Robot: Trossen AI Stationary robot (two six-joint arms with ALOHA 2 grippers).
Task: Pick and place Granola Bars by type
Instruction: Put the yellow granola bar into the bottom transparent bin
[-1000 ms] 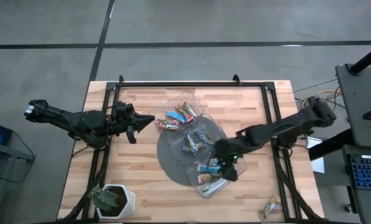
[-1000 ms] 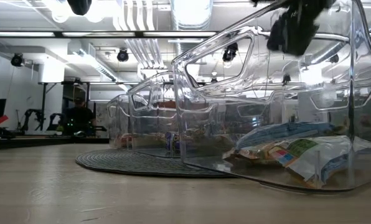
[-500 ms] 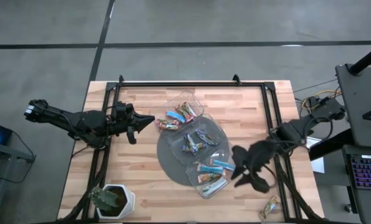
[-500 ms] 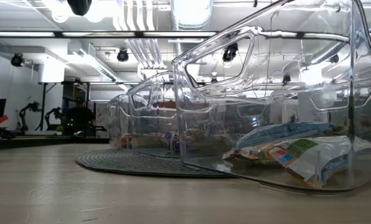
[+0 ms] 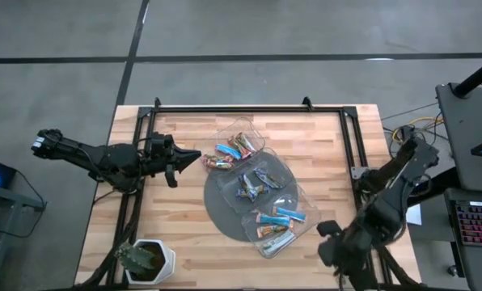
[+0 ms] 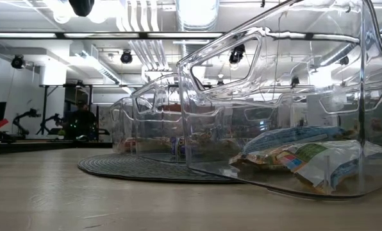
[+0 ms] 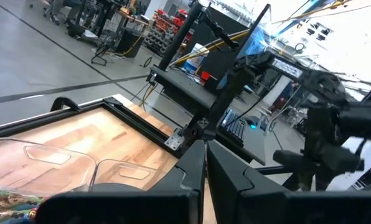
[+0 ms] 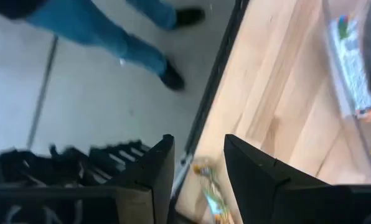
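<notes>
The Granola Bars (image 5: 257, 182) lay sorted in three clear plastic trays (image 5: 296, 198) on a grey disc (image 5: 217, 208) at the middle of the wooden table (image 5: 184, 242), close to the right gripper (image 5: 338, 249) and just ahead of the left gripper (image 5: 191, 157). One more loose bar (image 8: 209, 186) lay at the table's near right corner, right under the right gripper, showing between and just beyond its fingers in the right wrist view. The right gripper hung over that corner with its fingers (image 8: 151, 177) parted and nothing between them. The left gripper waited over the table's left side, its fingers (image 7: 195, 168) pressed together and empty, pointing toward the trays. A white-potted plant (image 5: 146, 260) stood at the near left corner. A person's legs (image 8: 117, 37) stood on the floor beyond the right gripper.
</notes>
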